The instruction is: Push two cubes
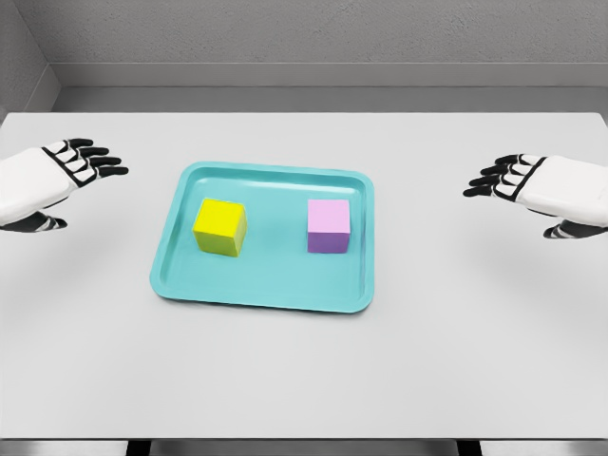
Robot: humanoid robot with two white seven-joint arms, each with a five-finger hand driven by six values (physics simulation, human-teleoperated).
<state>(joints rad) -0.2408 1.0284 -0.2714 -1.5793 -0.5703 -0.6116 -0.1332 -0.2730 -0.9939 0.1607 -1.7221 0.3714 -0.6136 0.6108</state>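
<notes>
A teal tray point(275, 294) sat mid-table point(304, 380), holding a yellow cube point(220, 227) on its left side and a pink cube point(329, 226) on its right, the two well apart. My left hand point(52, 180) hovered off the tray's left edge, my right hand point(541, 185) off its right, both clear of the cubes. My fingers were spread loose, grasping and touching nothing.

Left hand point(57, 180) spread open at left; right hand point(537, 185) likewise at right.
</notes>
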